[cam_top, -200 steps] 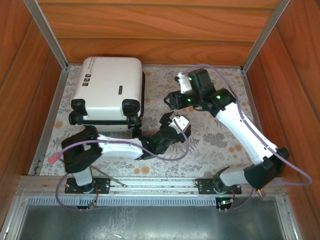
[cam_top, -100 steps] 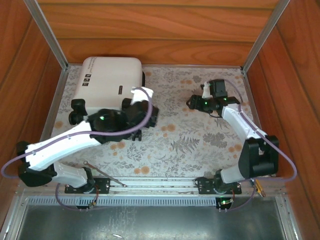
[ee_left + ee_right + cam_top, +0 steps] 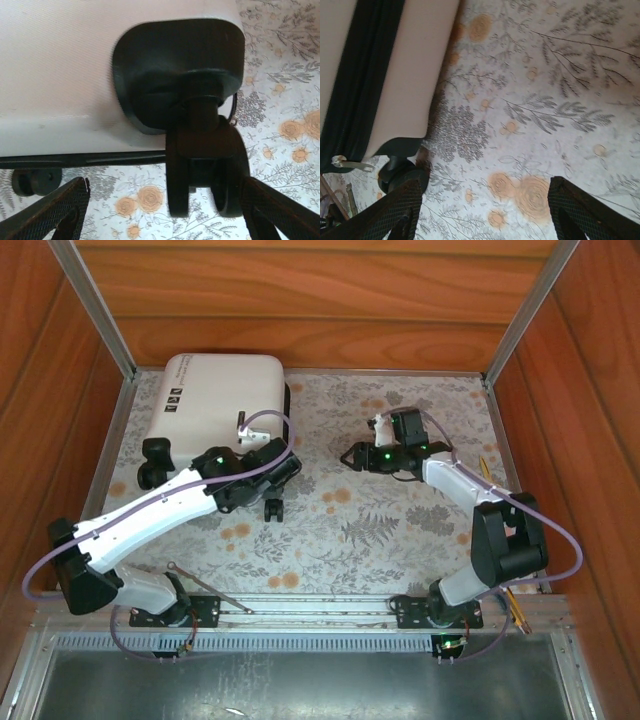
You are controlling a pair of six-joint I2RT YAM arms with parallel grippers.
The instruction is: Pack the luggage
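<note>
The luggage (image 3: 220,400), a white hard-shell suitcase, lies closed at the back left of the floral cloth. In the left wrist view its white shell (image 3: 55,75) and a black caster wheel (image 3: 202,170) are close up. My left gripper (image 3: 165,215) is open, with that wheel between its fingers nearer the right one; from above the left gripper (image 3: 268,480) is at the luggage's near right corner. My right gripper (image 3: 350,455) is open over bare cloth, pointing left at the luggage. The right wrist view has the right gripper (image 3: 485,210), the luggage's black zipper (image 3: 365,75) and a wheel (image 3: 395,175).
Wooden walls (image 3: 300,300) and slanted metal posts (image 3: 95,310) box in the table on three sides. A metal rail (image 3: 300,605) with both arm bases runs along the near edge. Open floral cloth (image 3: 380,530) lies between the arms.
My left arm swung from the table's middle over to the luggage's near right wheel. My right arm drew back and down, then came left toward the luggage.
</note>
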